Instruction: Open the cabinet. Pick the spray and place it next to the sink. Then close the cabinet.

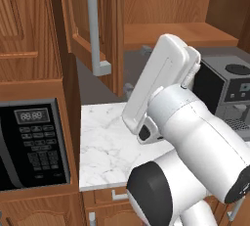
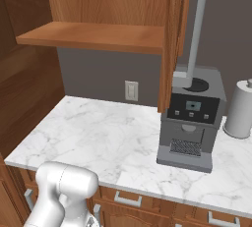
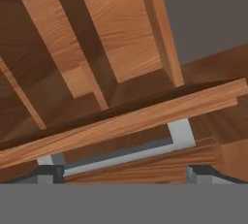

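Note:
The brown wooden cabinet (image 1: 166,5) stands open, and its inside panel and bottom shelf (image 2: 98,37) show. A door with a long grey bar handle (image 1: 95,24) is swung out at the left. In the right base view a door stands edge-on (image 2: 172,39) with its grey handle (image 2: 197,29) above the coffee machine. In the hand view my gripper (image 3: 123,173) is open and close to a wooden door. A grey handle bar (image 3: 121,156) lies just above my two fingertips, and nothing is held. The spray and the sink are out of view.
A black microwave (image 1: 31,144) sits in the wooden unit at the left. On the white marble counter (image 2: 98,132) stands a boxy grey coffee machine (image 2: 189,118), with a paper towel roll (image 2: 241,108) to its right. Drawers with silver handles (image 2: 128,200) run below.

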You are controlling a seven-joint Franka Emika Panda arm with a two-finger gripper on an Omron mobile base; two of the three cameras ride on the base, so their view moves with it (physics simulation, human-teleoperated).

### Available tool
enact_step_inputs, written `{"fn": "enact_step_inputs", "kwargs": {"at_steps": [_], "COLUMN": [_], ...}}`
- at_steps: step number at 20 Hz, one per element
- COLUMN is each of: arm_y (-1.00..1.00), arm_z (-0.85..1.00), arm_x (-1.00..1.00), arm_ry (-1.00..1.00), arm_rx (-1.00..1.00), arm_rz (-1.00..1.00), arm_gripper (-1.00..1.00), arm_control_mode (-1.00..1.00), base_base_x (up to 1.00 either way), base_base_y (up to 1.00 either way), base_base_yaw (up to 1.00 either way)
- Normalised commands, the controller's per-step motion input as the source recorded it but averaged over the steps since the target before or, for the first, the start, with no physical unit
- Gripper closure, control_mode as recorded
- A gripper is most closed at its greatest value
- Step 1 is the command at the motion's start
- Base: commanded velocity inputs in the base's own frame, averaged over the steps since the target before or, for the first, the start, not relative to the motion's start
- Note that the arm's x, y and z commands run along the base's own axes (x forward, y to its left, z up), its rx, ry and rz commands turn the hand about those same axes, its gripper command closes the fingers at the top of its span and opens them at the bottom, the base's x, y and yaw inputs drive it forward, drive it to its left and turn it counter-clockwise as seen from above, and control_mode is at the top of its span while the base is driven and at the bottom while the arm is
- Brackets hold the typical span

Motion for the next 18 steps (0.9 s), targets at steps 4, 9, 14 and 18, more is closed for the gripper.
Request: {"fn": "enact_step_inputs", "kwargs": {"at_steps": [4,9,14,18], "arm_y": [-0.09,0.13,0.31,0.34], "arm_z": [0.0,0.0,0.01,0.0], "arm_x": [0.06,-0.12,-0.29,-0.05], "arm_ry": [0.0,-0.01,-0.07,0.0], "arm_rx": [0.08,0.04,0.0,0.0], "arm_rz": [0.0,0.0,0.0,0.0], "arm_gripper": [-1.0,-1.0,-1.0,-1.0], "arm_control_mode": [-1.0,-1.0,-1.0,-1.0], "base_base_x": [0.0,0.0,0.0,0.0], "base_base_y": [0.0,0.0,0.0,0.0], "base_base_yaw": [0.0,0.0,0.0,0.0]}}
